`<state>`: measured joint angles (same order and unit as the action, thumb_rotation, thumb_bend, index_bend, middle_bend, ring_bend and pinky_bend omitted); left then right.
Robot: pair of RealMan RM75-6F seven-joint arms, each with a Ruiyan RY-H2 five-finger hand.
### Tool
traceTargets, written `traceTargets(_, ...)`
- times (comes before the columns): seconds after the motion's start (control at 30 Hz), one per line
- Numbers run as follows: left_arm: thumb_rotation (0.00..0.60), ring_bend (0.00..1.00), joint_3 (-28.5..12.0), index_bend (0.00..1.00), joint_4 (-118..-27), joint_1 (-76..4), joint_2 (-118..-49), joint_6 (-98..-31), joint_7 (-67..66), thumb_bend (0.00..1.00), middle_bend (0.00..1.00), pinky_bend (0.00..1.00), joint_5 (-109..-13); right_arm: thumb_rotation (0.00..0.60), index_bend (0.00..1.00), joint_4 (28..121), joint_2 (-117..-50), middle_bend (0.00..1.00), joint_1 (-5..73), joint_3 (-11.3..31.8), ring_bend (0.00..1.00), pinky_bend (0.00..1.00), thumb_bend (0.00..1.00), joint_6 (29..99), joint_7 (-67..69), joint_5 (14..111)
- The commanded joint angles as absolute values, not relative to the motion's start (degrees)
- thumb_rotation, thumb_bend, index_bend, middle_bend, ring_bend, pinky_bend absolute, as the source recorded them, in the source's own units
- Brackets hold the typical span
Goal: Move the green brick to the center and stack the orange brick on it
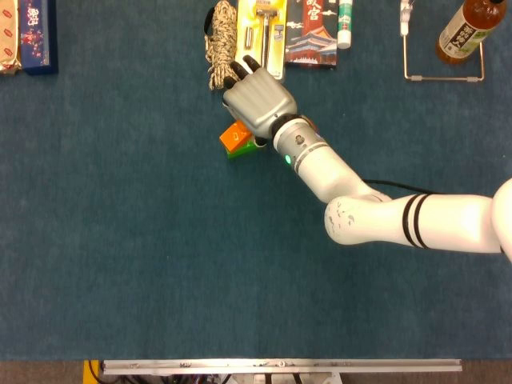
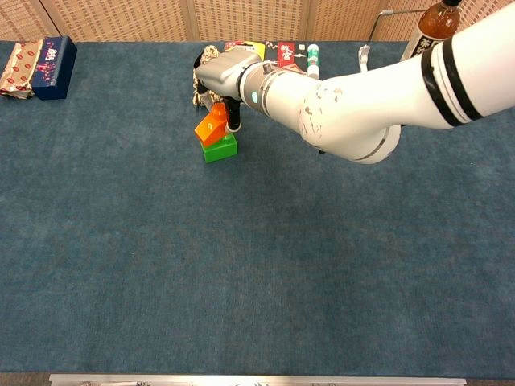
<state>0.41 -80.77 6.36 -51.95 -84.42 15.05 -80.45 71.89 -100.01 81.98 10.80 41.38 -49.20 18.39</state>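
Under the right hand [image 2: 219,71], the orange brick [image 2: 210,127] tilts atop the green brick [image 2: 220,149].

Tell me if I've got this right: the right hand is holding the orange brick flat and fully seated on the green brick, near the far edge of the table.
Not quite. The right hand does hold the orange brick over the green brick near the far edge, but the chest view shows the orange brick tilted, not flat or fully seated.
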Motion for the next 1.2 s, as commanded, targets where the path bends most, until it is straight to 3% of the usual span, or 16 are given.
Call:
traceTargets(0.03,0.600,0.10,0.47,0.27,-80.73,6.46,-52.00,-84.52,15.04,0.29,0.17,0.15,-80.51,0.600,0.62,71.79,-100.04,0.23,82.30,10.39,0.04,0.06,0.26,41.51,-49.06,17.92)
traceTargets(1.2,0.600,0.10,0.79,0.27,-79.98,7.17,-52.62,-85.12,15.52,0.29,0.17,0.15,-80.99,0.600,0.62,69.51,-101.31,0.23,84.65,7.82,0.04,0.06,0.26,40.77,-48.03,15.17)
